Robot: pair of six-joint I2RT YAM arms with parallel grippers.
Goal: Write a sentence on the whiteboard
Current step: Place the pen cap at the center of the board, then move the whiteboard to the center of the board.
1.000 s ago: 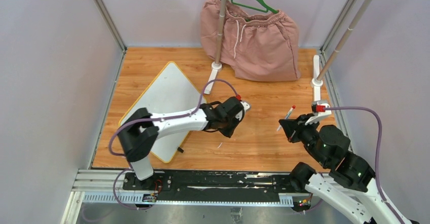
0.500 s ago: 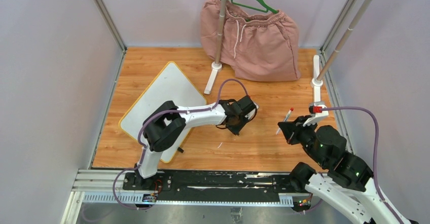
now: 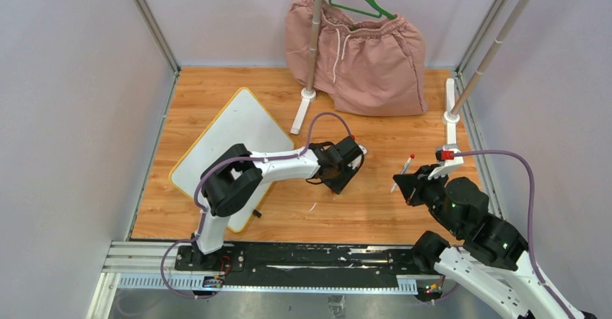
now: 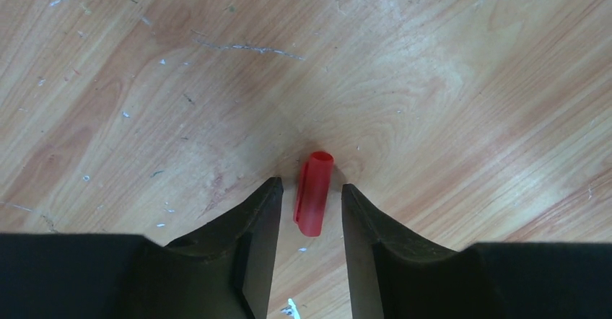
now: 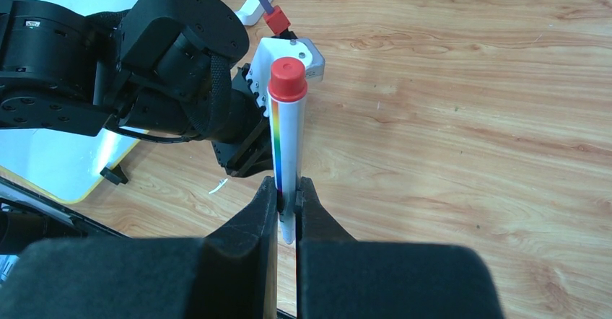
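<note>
Change: left pincer (image 4: 309, 185) had just spread, leaving the red cap (image 4: 315, 193) loose on the worktop (image 3: 390, 128) between its jaws. Right pincer (image 5: 289, 186) pinched the marker (image 5: 286, 120) upright; whiteboard (image 3: 232, 130), at left, showed blank, so writing looked next.

The whiteboard (image 3: 231, 128) at the left is showing a plain white face inside a yellow-orange rim. The bench (image 3: 375, 203) is showing orange-brown wood grain. The marker (image 5: 286, 146) is showing a white barrel, a rainbow stripe and a red end. The cap (image 4: 314, 193) is showing solid red. The left hand (image 4: 310, 186) and the right hand (image 5: 289, 189) are showing black. At the far side, the shorts (image 3: 375, 59) are showing dusty pink and the hanger (image 3: 375, 6) green.
</note>
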